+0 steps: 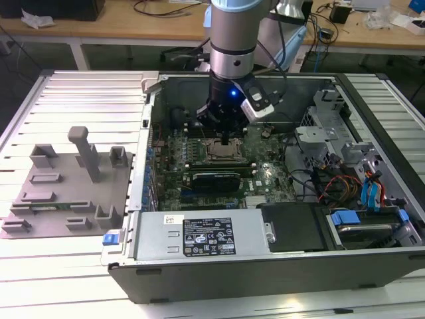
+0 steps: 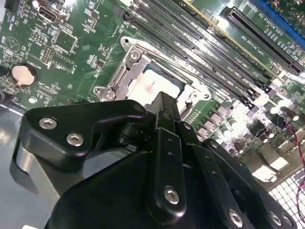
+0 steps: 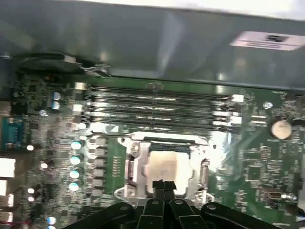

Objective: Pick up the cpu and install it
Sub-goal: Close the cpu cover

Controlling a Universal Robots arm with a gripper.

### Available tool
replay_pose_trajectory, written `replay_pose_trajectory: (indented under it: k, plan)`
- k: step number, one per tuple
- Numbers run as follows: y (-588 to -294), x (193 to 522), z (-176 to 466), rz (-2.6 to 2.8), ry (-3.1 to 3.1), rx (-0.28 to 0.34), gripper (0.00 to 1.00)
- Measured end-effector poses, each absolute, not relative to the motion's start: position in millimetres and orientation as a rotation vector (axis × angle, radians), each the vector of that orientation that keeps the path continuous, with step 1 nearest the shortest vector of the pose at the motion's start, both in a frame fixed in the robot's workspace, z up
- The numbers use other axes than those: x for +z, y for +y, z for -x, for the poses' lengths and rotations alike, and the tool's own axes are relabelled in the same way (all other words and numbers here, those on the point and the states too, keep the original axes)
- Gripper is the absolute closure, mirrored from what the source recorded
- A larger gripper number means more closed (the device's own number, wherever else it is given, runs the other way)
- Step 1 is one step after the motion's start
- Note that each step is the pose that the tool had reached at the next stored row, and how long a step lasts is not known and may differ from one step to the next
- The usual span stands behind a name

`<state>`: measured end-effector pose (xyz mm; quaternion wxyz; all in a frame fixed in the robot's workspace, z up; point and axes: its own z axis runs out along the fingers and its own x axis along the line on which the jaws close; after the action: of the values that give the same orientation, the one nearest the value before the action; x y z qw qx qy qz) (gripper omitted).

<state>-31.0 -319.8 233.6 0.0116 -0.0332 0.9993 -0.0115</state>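
The cpu (image 1: 219, 151) is a pale silver square lying flat in the metal-framed socket (image 3: 132, 164) on the green motherboard inside the open computer case (image 1: 265, 266). Both wrist views show its pale top, in the first wrist view (image 3: 164, 166) and the second (image 2: 159, 87). My gripper (image 1: 226, 141) hangs straight over the socket, its two black fingers pressed together with nothing between them. The fingertips (image 3: 162, 184) sit just above the cpu's near edge and hide part of it. In the second wrist view the gripper (image 2: 164, 98) covers one corner of the chip.
Memory slots (image 3: 157, 102) run alongside the socket. A long black expansion card (image 1: 216, 179) lies near it. A grey fixture plate with upright posts (image 1: 66, 193) sits at the exterior view's left. Drive bays and cables (image 1: 358, 186) crowd the case's right side.
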Motion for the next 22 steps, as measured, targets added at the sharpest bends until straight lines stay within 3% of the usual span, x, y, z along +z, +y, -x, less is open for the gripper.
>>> replay_pose_trajectory:
  k: [22]
  plan:
    - [-320,256,31,0.103,3.116,-0.036,0.89]
